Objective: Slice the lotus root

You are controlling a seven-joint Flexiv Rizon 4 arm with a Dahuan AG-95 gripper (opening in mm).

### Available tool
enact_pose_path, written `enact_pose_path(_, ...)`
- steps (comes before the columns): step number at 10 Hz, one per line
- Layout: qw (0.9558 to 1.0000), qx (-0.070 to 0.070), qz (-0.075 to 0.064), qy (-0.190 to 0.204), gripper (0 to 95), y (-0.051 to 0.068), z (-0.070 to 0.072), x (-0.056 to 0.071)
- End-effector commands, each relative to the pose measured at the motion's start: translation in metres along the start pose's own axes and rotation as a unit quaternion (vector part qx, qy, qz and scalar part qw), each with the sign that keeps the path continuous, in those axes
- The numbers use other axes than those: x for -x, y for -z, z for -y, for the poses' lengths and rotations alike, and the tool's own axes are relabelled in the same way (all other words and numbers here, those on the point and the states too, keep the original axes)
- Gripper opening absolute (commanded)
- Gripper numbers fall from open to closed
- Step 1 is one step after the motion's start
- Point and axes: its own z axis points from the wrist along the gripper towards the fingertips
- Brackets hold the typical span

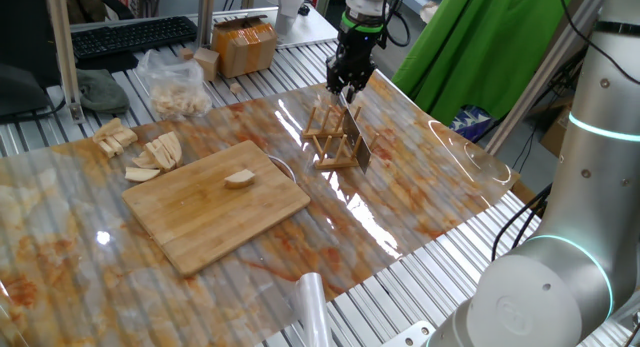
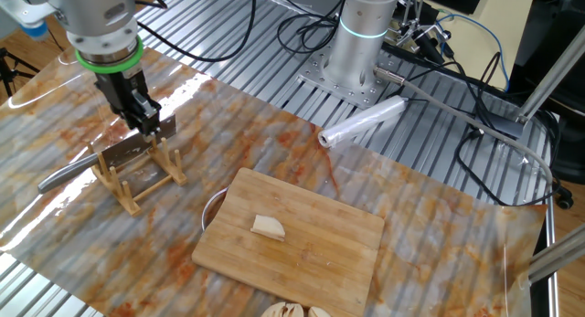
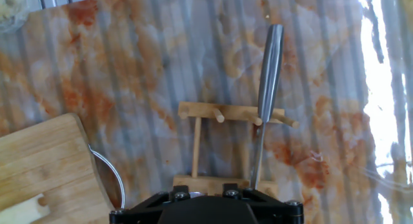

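Evidently the pincer (image 2: 146,116) hangs straight over the knife (image 2: 105,158), stood on edge in its wooden rack (image 2: 137,182) for easy grabbing; whether it grips, I cannot tell. The lotus root piece (image 2: 268,227) waits on the cutting board (image 2: 320,262).

Two fixed cameras face the table (image 1: 420,177) from opposite sides; hand view looks straight down

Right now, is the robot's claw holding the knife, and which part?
The claw is above the blade of the knife in the wooden rack, but a firm hold cannot be told.
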Motion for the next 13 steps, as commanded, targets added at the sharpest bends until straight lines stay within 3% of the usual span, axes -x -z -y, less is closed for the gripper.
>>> enact_pose_path(1,0.9999,0.0,0.007,-0.012,19.0,0.0,0.0,-0.001)
enact_pose_path(4,0.9985,-0.002,0.007,-0.054,19.0,0.0,0.0,-0.001)
enact_pose_path(7,0.9974,-0.003,0.006,-0.071,19.0,0.0,0.0,-0.001)
enact_pose_path(8,0.9976,-0.003,0.008,-0.069,38.0,0.0,0.0,-0.001)
enact_pose_path(11,0.9985,0.0,0.01,-0.053,38.0,0.0,0.0,-0.001)
enact_pose_path(13,0.9987,-0.002,0.013,-0.049,38.0,-0.005,0.017,0.003)
